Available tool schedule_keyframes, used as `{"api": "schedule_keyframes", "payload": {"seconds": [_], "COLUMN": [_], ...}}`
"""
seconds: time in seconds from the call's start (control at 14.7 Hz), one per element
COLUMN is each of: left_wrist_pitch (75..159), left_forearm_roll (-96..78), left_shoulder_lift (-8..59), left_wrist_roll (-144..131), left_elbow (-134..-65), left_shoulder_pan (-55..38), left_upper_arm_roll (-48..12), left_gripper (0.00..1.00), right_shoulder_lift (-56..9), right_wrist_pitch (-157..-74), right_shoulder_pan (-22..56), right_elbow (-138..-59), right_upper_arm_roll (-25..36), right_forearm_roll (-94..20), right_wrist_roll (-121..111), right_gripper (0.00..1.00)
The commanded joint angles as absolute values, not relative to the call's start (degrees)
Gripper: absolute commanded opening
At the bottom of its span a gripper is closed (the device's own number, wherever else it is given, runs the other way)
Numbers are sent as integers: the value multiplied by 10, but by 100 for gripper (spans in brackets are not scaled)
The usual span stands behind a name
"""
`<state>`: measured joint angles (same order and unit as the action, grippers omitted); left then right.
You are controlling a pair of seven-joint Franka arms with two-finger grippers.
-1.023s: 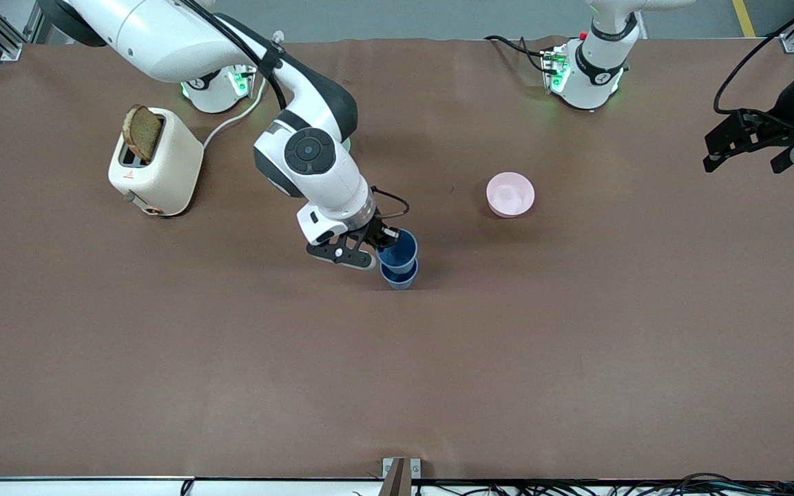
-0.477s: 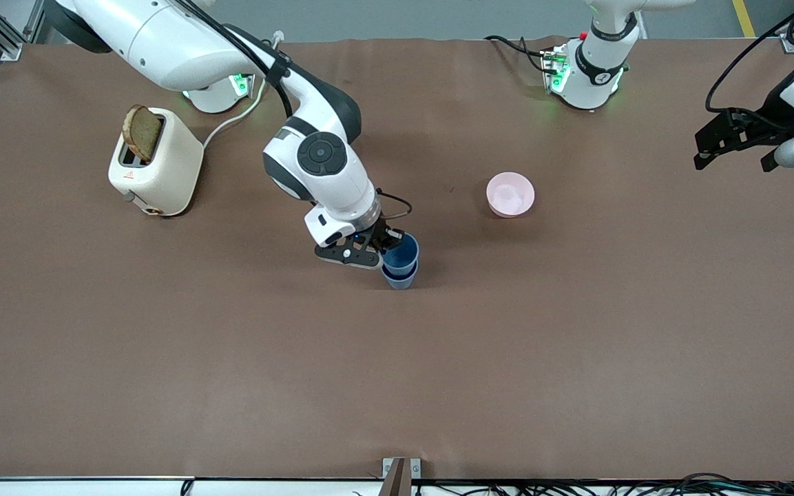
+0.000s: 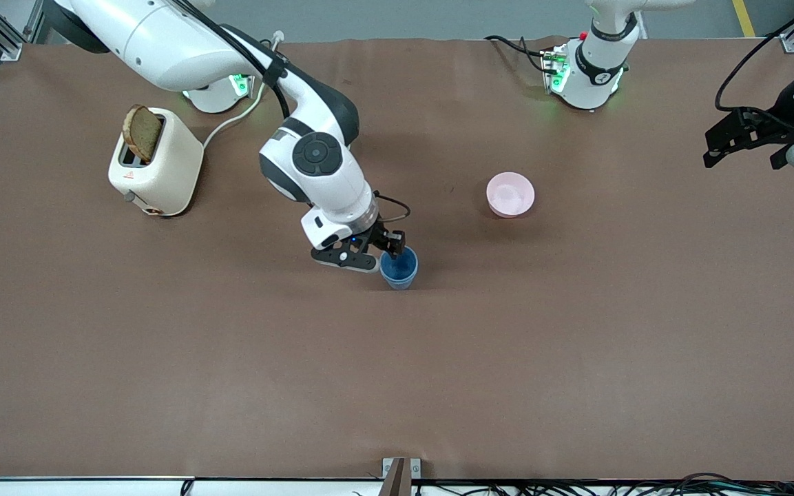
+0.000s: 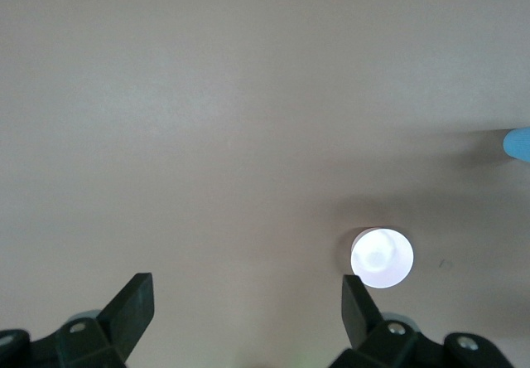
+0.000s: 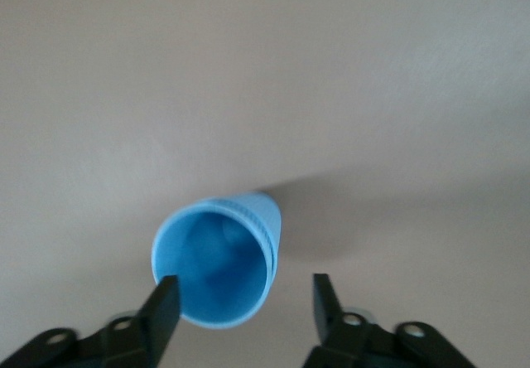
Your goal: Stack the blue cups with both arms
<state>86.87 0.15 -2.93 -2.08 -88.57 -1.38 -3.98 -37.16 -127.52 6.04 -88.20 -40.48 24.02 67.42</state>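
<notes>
The two blue cups (image 3: 398, 269) stand nested, one inside the other, mid-table; the right wrist view shows them (image 5: 217, 270) with a double rim. My right gripper (image 3: 390, 249) is right above the stack, open, its fingers (image 5: 164, 303) on either side of the rim, one finger close to it, the other apart (image 5: 244, 302). My left gripper (image 3: 742, 143) waits open and empty, up over the left arm's end of the table (image 4: 246, 302). A tip of the blue cups (image 4: 518, 144) shows at the edge of the left wrist view.
A pink bowl (image 3: 510, 194) sits between the stack and the left arm's base, also in the left wrist view (image 4: 382, 258). A cream toaster (image 3: 155, 164) with a slice of bread stands toward the right arm's end. The brown table (image 3: 397, 379) lies bare nearer the camera.
My right gripper has lowered the upper blue cup fully into the lower one and now stands open around it. The left gripper has shifted slightly.
</notes>
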Motion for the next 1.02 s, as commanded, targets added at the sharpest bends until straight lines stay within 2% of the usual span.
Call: {"api": "schedule_keyframes", "payload": {"seconds": [0.0,0.2,0.41,0.61,0.95], "left_wrist_pitch": [864,865,865,865,864], "left_forearm_roll": [-3,-3,-3,-1,0], "left_shoulder_lift": [-34,-33,-33,-33,-33], "left_wrist_roll": [-9,-9,-9,-8,-8], "left_elbow": [-882,-881,-882,-882,-881], "left_shoulder_pan": [-13,-13,-13,-13,-14], "left_upper_arm_roll": [-38,-38,-38,-38,-38], "left_gripper": [100,100,100,100,100], "right_shoulder_lift": [-275,-195,-122,-49,25], "right_wrist_pitch": [-1206,-1146,-1077,-996,-891], "right_shoulder_pan": [31,22,19,21,21], "right_elbow": [-897,-900,-902,-903,-898], "right_upper_arm_roll": [-383,-329,-255,-150,6], "right_forearm_roll": [248,234,161,75,10], "right_wrist_roll": [668,584,502,364,124], "right_gripper": [100,100,100,100,100]}}
